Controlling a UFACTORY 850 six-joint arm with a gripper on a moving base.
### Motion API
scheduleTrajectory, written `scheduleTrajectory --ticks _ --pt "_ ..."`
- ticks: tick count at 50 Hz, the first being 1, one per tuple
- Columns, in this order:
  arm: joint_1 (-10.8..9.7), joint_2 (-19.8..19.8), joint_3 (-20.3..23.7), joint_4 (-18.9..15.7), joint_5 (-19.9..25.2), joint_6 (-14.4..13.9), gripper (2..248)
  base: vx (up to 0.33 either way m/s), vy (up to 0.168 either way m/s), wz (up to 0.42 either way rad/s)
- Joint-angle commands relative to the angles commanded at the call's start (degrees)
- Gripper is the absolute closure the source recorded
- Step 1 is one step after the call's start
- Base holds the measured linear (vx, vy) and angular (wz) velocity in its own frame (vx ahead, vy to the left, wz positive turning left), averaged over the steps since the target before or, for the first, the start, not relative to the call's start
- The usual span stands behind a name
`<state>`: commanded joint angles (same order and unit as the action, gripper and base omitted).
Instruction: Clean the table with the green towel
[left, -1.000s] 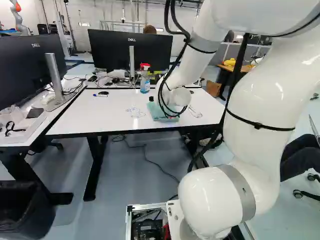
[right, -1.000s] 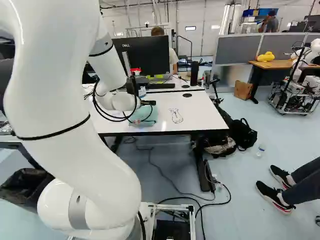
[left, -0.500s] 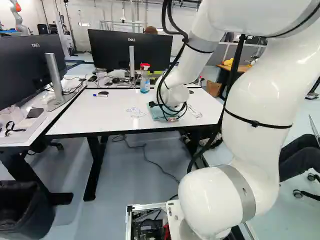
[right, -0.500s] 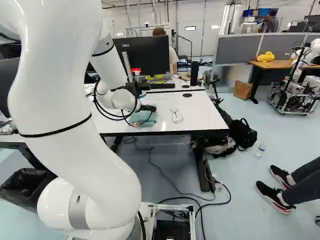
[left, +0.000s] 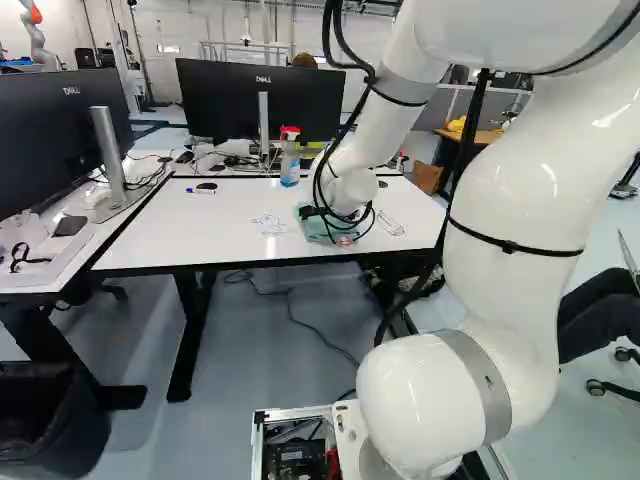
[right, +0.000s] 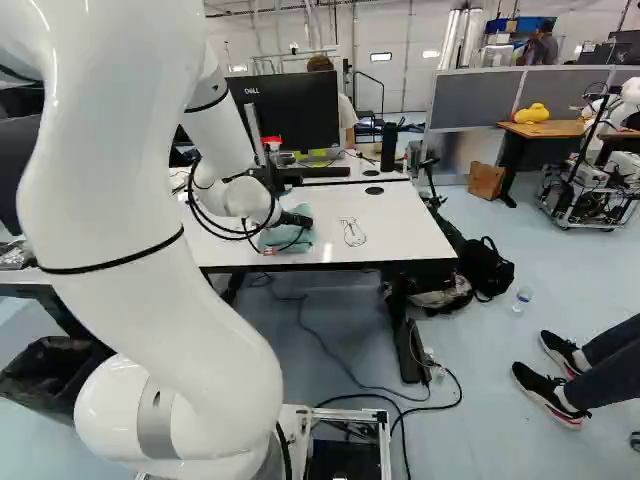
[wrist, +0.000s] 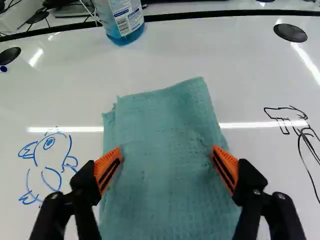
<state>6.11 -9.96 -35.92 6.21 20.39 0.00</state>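
Right base view shows you the black gripper (right: 296, 219) low over the green towel (right: 290, 238), which lies near the near edge of the white worktop (right: 400, 225). Your left base view hides most of the gripper behind looped cables (left: 335, 205), but reveals a blue line drawing (left: 270, 223) left of the towel, and a blue marker (left: 200, 191) near the worktop's far left corner. A spray bottle (left: 290, 160) stands near the far edge. Only the wrist view lets you see the gripper (wrist: 166, 165) clearly: two fingers spread wide, orange pads (wrist: 107, 169) at opposite sides of the flat towel, gripping nothing. A black line drawing (wrist: 300, 127) sits to the towel's right, visible in all three views.
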Motion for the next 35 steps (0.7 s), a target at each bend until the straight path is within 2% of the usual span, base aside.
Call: scheduleTrajectory --ticks 2,3,8,9,13,14,18,19,23,24,29,30,34,35 --pt "0.0 0.0 0.0 0.0 0.0 0.0 10 0.000 0.000 0.000" --pt "0.0 0.0 0.0 0.0 0.0 0.0 46 0.000 0.000 0.000" --pt "0.0 0.0 0.0 0.0 0.0 0.0 46 0.000 0.000 0.000" --pt "0.0 0.0 0.0 0.0 0.0 0.0 75 0.000 0.000 0.000" --pt "0.0 0.0 0.0 0.0 0.0 0.0 75 0.000 0.000 0.000" --pt "0.0 0.0 0.0 0.0 0.0 0.0 102 0.000 0.000 0.000" --pt "0.0 0.0 0.0 0.0 0.0 0.0 102 0.000 0.000 0.000" --pt "0.0 0.0 0.0 0.0 0.0 0.0 131 0.000 0.000 0.000" --pt "0.0 0.0 0.0 0.0 0.0 0.0 131 0.000 0.000 0.000" --pt "0.0 0.0 0.0 0.0 0.0 0.0 161 0.000 0.000 0.000" --pt "0.0 0.0 0.0 0.0 0.0 0.0 161 0.000 0.000 0.000" --pt "0.0 0.0 0.0 0.0 0.0 0.0 191 0.000 0.000 0.000" --pt "0.0 0.0 0.0 0.0 0.0 0.0 191 0.000 0.000 0.000" --pt "0.0 0.0 0.0 0.0 0.0 0.0 200 0.000 0.000 0.000"
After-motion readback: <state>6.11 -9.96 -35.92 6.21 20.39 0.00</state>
